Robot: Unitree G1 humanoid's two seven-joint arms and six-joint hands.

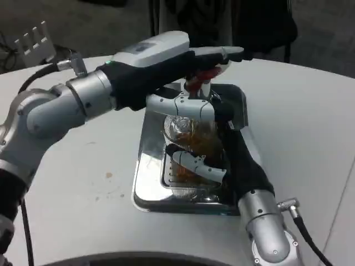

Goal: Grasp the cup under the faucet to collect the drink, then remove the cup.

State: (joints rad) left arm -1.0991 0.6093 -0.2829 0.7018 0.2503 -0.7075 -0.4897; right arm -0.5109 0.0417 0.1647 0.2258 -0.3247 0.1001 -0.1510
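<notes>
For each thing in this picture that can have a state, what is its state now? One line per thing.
cup: upright over the tray, not yet held, with amber drink inside.
right hand: fingers open around the cup.
left hand: stretched flat above the red faucet part, holding nothing.
faucet: right above the cup; whether it flows cannot be told.
tray: flat on the table, shiny, under the cup.

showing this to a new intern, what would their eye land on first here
First, the two hands stacked over the shiny metal tray at the centre of the white table. The left hand reaches in from the left over the red faucet handle at the tray's far end. Below it, the right hand holds its open fingers around a clear cup with amber drink inside.
</notes>
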